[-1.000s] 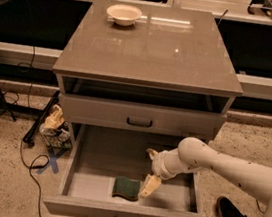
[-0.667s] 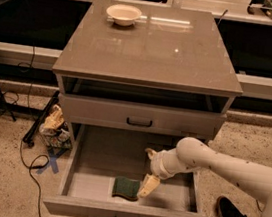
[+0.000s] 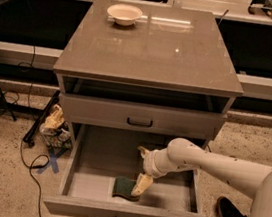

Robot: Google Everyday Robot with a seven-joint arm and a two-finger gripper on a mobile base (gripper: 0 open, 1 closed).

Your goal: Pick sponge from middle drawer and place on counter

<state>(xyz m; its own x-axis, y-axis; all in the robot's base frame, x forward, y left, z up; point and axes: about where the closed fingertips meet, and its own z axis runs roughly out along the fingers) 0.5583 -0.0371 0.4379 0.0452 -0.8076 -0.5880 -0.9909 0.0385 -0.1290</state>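
The middle drawer (image 3: 90, 180) is pulled out at the bottom of the cabinet, below the shut upper drawer front. The sponge (image 3: 124, 187), dark green face up, lies on the drawer's grey floor near the front. My gripper (image 3: 141, 169) reaches into the drawer from the right, just right of the sponge. Its cream fingers are spread: the lower fingertip (image 3: 141, 185) touches the sponge's right edge, and the upper one is farther back. The counter (image 3: 155, 42) is the glossy grey-brown top above.
A cream round bowl (image 3: 124, 14) stands at the counter's back left. Cables, a dark stand and a small basket of clutter (image 3: 55, 127) are on the floor left of the cabinet. A shoe (image 3: 229, 214) is on the floor at the right.
My gripper has shifted slightly left toward the sponge. The sponge has not moved.
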